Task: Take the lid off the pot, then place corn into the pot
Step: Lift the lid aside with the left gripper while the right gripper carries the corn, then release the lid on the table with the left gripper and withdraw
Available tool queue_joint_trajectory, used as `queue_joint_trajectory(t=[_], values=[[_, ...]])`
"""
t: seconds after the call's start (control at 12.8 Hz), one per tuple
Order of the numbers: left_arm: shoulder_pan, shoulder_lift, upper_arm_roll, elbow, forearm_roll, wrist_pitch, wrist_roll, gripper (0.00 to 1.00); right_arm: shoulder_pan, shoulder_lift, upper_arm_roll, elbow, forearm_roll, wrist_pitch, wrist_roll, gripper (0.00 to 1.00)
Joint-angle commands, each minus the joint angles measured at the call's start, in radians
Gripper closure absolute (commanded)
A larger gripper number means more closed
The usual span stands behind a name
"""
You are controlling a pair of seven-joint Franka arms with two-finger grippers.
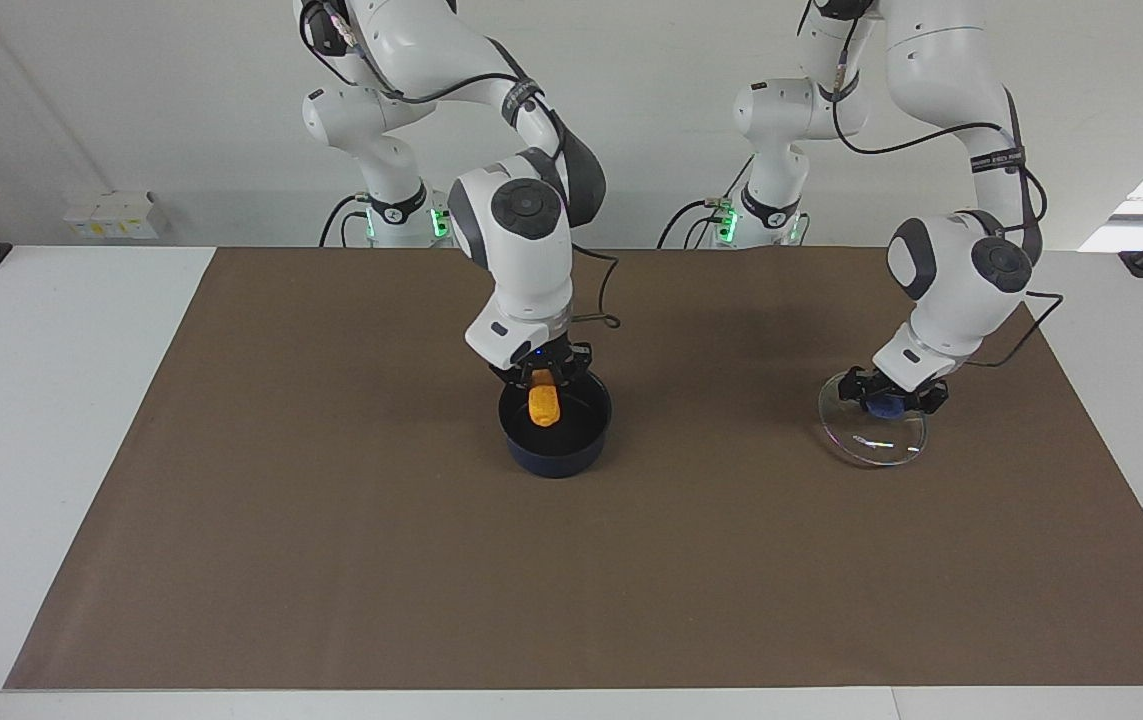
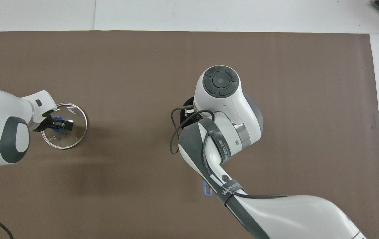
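Observation:
The dark navy pot stands mid-mat. My right gripper is shut on the orange-yellow corn and holds it upright just inside the pot's mouth. In the overhead view the right arm covers the pot except a bit of its rim and the end of its blue handle. My left gripper is letting go of the blue knob of the clear glass lid. The lid lies flat on the mat, toward the left arm's end of the table. The lid also shows in the overhead view under the left gripper.
A brown mat covers most of the white table. A black cable loops beside the right arm's wrist. White boxes sit by the wall at the right arm's end.

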Motion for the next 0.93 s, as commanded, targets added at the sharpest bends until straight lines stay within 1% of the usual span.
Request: queue_joint_trajectory(t=[0.0,0.16,0.31,0.47,0.62,0.7,0.86], values=[[0.014,-0.008,-0.011,0.032,-0.013,0.007,-0.005,0.0,-0.004,-0.009,0.002,-0.057,0.003,0.043,-0.035,1.0],[0.003,-0.003,-0.011,0.102,-0.013,-0.041,-0.011,0.0,-0.003,-0.003,0.002,-0.073,0.003,0.075,-0.04,1.0],[-0.002,0.009,-0.014,0.185,-0.013,-0.113,-0.086,0.0,-0.004,-0.006,0.002,-0.093,0.005,0.081,-0.066,1.0],[-0.029,0.009,-0.012,0.245,-0.005,-0.168,-0.165,0.0,-0.003,0.003,0.002,-0.101,0.006,0.1,-0.07,1.0],[-0.034,0.009,-0.021,0.305,0.001,-0.226,-0.206,0.0,-0.004,0.005,0.004,-0.101,0.014,0.106,-0.086,1.0],[-0.051,0.009,-0.018,0.34,0.003,-0.269,-0.214,0.0,-0.006,0.006,0.004,-0.099,0.016,0.104,-0.09,1.0],[-0.052,0.009,-0.021,0.432,0.015,-0.37,-0.216,0.0,-0.02,0.008,0.004,-0.093,0.019,0.106,-0.116,1.0]])
